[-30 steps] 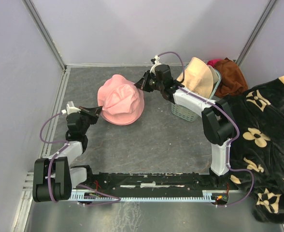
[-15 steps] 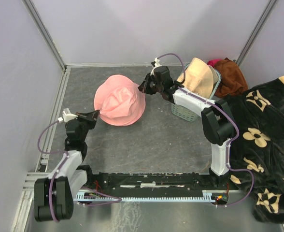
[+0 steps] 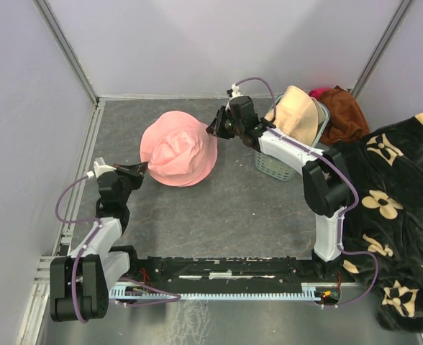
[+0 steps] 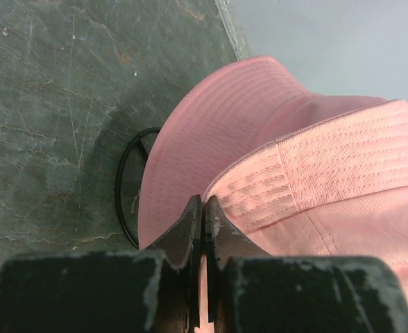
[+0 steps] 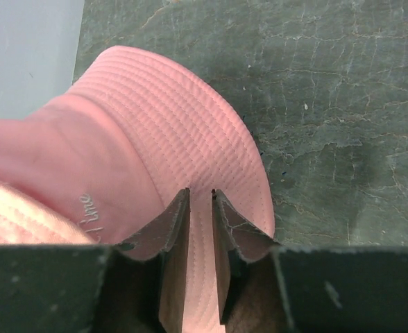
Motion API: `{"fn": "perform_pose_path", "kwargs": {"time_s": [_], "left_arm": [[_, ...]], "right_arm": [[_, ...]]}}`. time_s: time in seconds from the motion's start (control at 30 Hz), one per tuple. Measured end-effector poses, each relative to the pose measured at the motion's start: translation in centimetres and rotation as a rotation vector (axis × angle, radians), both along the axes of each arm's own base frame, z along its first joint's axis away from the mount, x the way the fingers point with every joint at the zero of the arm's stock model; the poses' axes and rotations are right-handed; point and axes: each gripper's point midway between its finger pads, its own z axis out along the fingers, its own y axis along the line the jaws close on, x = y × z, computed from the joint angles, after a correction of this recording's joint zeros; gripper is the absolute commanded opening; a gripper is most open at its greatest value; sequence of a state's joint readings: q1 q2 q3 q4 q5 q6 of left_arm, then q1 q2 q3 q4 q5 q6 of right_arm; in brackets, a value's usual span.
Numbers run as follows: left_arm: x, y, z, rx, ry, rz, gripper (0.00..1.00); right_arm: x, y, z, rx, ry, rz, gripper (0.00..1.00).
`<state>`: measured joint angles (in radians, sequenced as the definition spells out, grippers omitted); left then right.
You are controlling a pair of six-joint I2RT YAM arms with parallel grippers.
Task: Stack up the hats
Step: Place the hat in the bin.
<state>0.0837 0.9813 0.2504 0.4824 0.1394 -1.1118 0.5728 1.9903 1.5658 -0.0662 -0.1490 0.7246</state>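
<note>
Seen from above, the pink hat is held up above the grey table, a little toward 10 o'clock from the table's middle. My left gripper is at the hat's 8 o'clock edge. In the left wrist view its jaws are pressed together with no gap, and the stitched pink brim runs in between them, so I have hold of the hat there. That view also shows a second, lower layer of pink brim, and a thin black loop lying on the table and partly tucked under it. My right gripper is at the hat's 2 o'clock edge. In the right wrist view its fingers stand a narrow slot apart above the brim, with pink fabric visible through the slot. I cannot tell whether they touch the cloth, but they are not pinching it. At 3 o'clock from the pink hat a beige hat sits in a teal basket. A rust-brown cloth lies just beyond the basket, and a black floral blanket is heaped at 4 o'clock.
</note>
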Motion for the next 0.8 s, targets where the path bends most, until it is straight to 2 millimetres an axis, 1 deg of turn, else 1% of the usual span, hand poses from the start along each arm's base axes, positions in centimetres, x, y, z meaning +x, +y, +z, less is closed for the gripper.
{"fn": "perform_pose_path", "kwargs": {"time_s": [0.1, 0.17, 0.33, 0.43, 0.47, 0.5, 0.53, 0.63, 0.73, 0.8], "left_arm": [[0.3, 0.0, 0.2, 0.0, 0.0, 0.0, 0.03], [0.5, 0.0, 0.3, 0.0, 0.001, -0.001, 0.03], [1.1, 0.1, 0.8, 0.0, 0.002, -0.002, 0.03], [1.7, 0.1, 1.4, 0.0, 0.004, -0.004, 0.03], [2.0, 0.1, 1.6, 0.0, 0.004, -0.006, 0.03], [2.4, 0.0, 1.9, -0.001, 0.004, -0.013, 0.03], [2.8, -0.1, 2.2, -0.002, 0.003, -0.02, 0.03], [3.9, -0.3, 2.7, 0.001, 0.007, -0.043, 0.03], [5.1, -0.3, 2.7, 0.005, 0.021, -0.058, 0.03], [5.8, -0.4, 2.7, 0.009, 0.029, -0.073, 0.03]], "right_arm": [[0.1, -0.6, 0.8, -0.002, -0.013, -0.012, 0.32], [0.3, -1.0, 1.8, 0.003, -0.028, -0.021, 0.36], [0.7, -3.1, 4.3, 0.023, -0.077, -0.061, 0.45], [1.4, -4.5, 6.2, 0.053, -0.115, -0.076, 0.5], [1.6, -4.7, 6.7, 0.066, -0.125, -0.072, 0.5], [1.8, -4.6, 7.7, 0.089, -0.143, -0.053, 0.52], [2.0, -4.9, 8.1, 0.097, -0.15, -0.053, 0.52], [2.2, -4.3, 10.1, 0.141, -0.174, 0.003, 0.55], [2.2, -2.7, 12.9, 0.203, -0.228, 0.089, 0.55], [2.1, -1.8, 14.2, 0.238, -0.254, 0.143, 0.56]]}}
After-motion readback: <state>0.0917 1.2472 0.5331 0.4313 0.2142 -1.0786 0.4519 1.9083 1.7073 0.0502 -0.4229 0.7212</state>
